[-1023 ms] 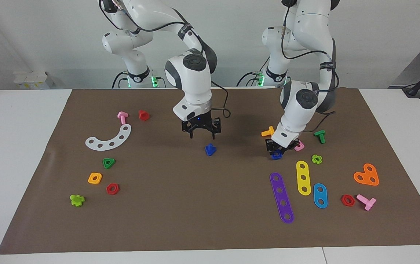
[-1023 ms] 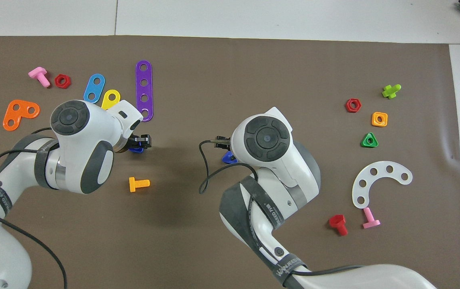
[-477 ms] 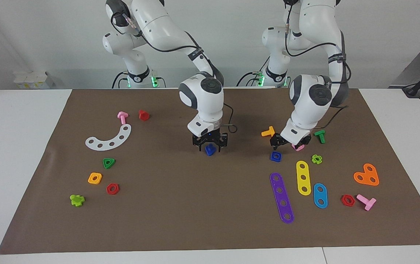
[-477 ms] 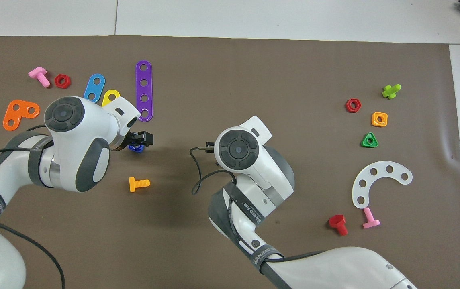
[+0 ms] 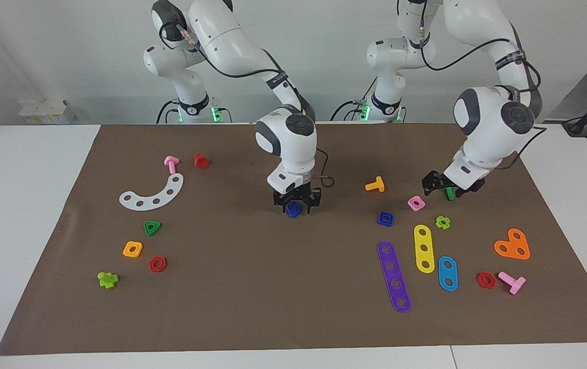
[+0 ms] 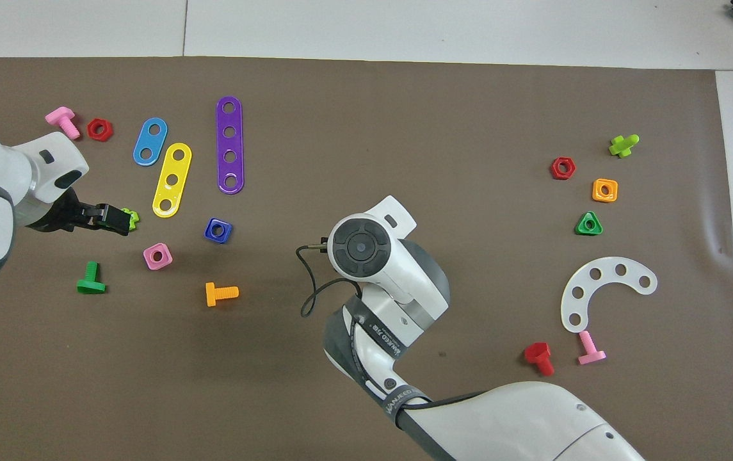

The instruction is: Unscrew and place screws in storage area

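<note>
your right pincer [image 5: 296, 201] is down at the middle of the brown mat [image 5: 252, 307], its fingers set either side of the blue bolt [image 5: 294, 209], which sits on the mat; whether they actually clamp it you cannot tell, and in the overhead view the right arm's wrist hides the bolt altogether. the blue square nut [image 6: 217, 230] lies alone on the mat toward the left arm's end, near the pink square nut [image 6: 157, 256] and the orange bolt [image 6: 220, 293], with the purple strip [image 6: 230, 145] farther from the robots. your left pincer [image 5: 443, 187] is raised over the green bolt [image 6: 91, 280] and the lime flower nut [image 5: 443, 222], holding nothing; how far its fingers stand apart you cannot tell. the mat lies on a white counter [image 5: 26, 169].
</note>
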`<state>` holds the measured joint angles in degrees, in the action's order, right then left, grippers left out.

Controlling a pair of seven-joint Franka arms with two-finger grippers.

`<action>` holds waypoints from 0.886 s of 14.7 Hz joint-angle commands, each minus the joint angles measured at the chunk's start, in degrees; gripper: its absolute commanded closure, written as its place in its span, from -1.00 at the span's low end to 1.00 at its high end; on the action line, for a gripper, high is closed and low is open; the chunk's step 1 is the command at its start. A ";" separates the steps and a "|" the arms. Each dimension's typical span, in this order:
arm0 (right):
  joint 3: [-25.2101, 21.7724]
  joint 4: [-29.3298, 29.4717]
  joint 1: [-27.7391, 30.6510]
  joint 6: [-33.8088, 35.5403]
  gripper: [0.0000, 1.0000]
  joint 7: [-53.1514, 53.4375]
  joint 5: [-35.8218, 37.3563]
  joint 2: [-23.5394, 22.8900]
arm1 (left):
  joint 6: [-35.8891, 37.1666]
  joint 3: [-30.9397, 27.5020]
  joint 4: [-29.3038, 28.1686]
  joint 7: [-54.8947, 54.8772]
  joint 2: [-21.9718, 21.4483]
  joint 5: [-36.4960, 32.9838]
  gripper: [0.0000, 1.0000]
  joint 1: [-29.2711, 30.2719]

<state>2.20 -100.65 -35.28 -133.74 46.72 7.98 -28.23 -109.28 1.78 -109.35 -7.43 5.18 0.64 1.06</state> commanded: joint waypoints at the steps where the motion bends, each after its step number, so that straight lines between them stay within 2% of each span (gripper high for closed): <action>1: -0.18 1.25 -0.40 1.46 -0.53 2.23 1.25 -0.07 | 6.87 -0.38 3.52 0.14 -3.50 -1.43 -1.00 -0.01; 5: -0.18 1.33 -0.22 1.11 -0.34 2.32 1.25 -0.16 | 14.96 -0.29 7.48 1.28 -9.03 -2.92 -1.00 -0.09; 6: -0.18 1.33 -0.14 1.20 -0.12 2.32 1.16 -0.16 | 16.54 -0.29 8.53 1.28 -9.83 -3.18 -1.00 -0.09; 7: -0.18 1.33 -0.14 1.28 0.00 2.24 1.16 -0.16 | 18.12 -0.20 9.59 1.37 -10.27 -3.19 -1.00 -0.18; 11: -0.18 0.28 0.48 2.07 0.88 1.97 1.16 1.33 | 20.07 0.15 12.84 1.46 -10.45 -3.19 -1.00 -0.53; 12: -0.18 0.19 0.65 2.51 1.00 1.80 1.16 1.86 | 20.33 0.24 13.55 1.46 -10.28 -3.10 -1.00 -0.62; 13: -0.09 0.10 0.92 2.78 1.00 1.71 1.16 2.30 | 20.68 0.24 14.16 1.46 -10.10 -2.84 -1.00 -0.62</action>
<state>1.71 -99.92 -35.17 -132.64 46.98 8.02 -27.84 -90.47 2.01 -97.58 -6.86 -5.88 -1.07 1.03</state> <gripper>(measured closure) 0.806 0.000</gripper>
